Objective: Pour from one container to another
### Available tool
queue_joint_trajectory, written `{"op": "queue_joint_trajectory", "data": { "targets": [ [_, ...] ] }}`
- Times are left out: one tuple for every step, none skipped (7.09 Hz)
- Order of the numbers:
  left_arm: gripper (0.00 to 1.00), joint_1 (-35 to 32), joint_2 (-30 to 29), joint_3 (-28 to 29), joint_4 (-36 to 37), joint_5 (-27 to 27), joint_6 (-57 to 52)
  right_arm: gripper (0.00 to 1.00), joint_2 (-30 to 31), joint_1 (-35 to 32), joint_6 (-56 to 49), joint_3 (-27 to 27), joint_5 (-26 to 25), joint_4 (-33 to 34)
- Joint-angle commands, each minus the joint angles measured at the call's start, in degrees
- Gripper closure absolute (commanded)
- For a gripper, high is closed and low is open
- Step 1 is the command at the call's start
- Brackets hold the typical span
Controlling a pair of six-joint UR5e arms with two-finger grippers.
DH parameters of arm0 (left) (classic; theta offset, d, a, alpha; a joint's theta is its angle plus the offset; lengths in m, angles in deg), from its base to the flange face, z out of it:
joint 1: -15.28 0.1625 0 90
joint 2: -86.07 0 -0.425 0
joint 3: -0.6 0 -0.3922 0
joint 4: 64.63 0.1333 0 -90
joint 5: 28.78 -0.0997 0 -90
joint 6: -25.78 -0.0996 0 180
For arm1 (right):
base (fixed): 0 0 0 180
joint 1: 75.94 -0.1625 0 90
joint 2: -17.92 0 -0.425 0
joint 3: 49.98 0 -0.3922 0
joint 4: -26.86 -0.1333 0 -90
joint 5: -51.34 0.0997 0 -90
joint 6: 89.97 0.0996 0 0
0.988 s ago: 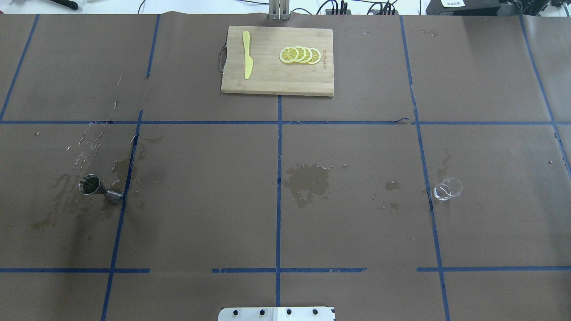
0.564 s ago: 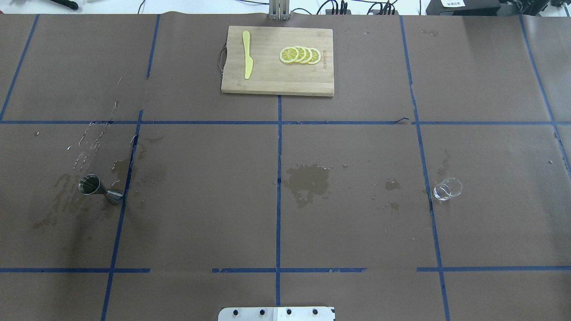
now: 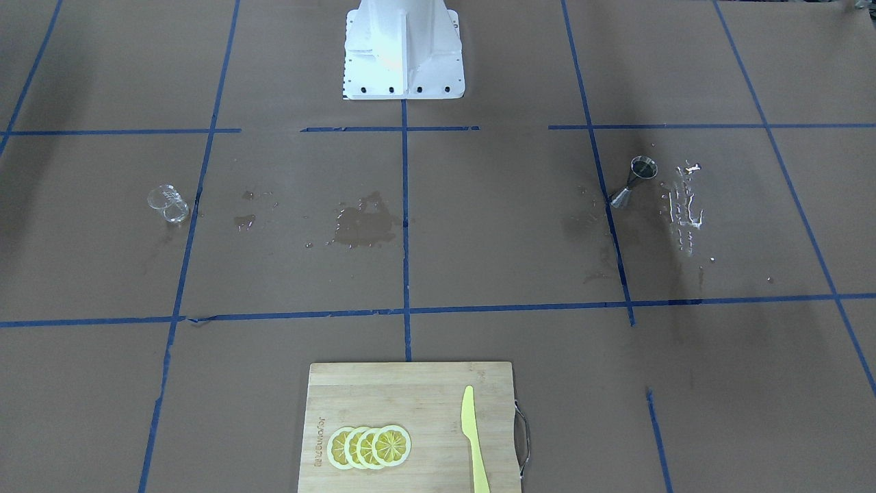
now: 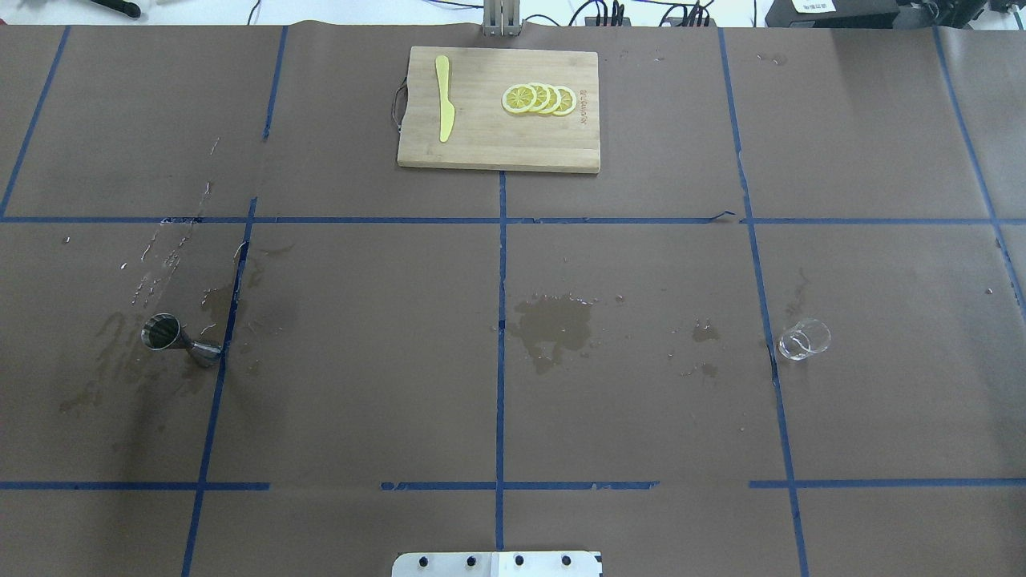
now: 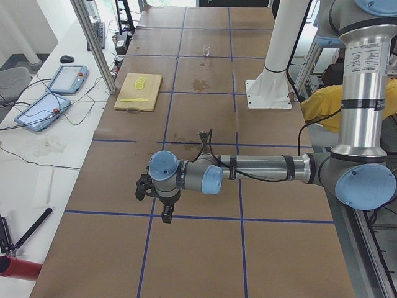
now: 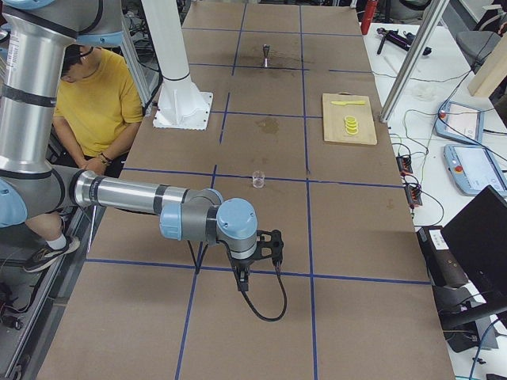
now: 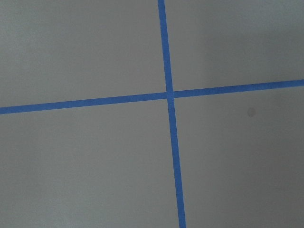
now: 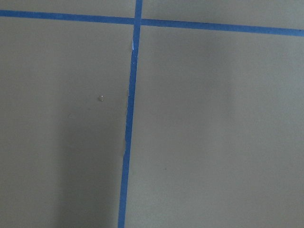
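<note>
a steel jigger (image 4: 180, 340) is seen standing on the bench (image 4: 641, 417) on the robot's left side, just beside a blue tape line (image 4: 215, 385), with wet stains (image 4: 553, 328) spread around it and toward the middle. a small clear glass (image 4: 804, 339) is set upright on the right side, well apart from the jigger. the left gripper (image 5: 165, 217) is held low over the bench's left end, well apart from the jigger. the right gripper (image 6: 242, 281) is held low near the right end, apart from the glass. whether either pair of fingers is spread or pressed together cannot be told.
</note>
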Motion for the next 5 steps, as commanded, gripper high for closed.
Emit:
{"op": "queue_joint_trajectory", "data": {
  "targets": [
    [0.0,0.0,0.0,0.0,0.0,0.2,0.0,0.0,-0.3,0.0,0.0,-1.1,-1.5,0.1],
    [0.0,0.0,0.0,0.0,0.0,0.2,0.0,0.0,-0.9,0.0,0.1,-1.2,-2.0,0.0],
    [0.0,0.0,0.0,0.1,0.0,0.2,0.0,0.0,-2.6,0.6,0.7,-1.3,-2.0,0.8],
    [0.0,0.0,0.0,0.2,-0.1,0.2,-0.1,0.0,-2.7,1.6,1.1,-1.9,-1.4,0.9],
    [0.0,0.0,0.1,0.0,0.0,0.2,-0.1,0.0,-3.2,3.5,2.0,-2.0,-1.4,1.3]
  ]
}}
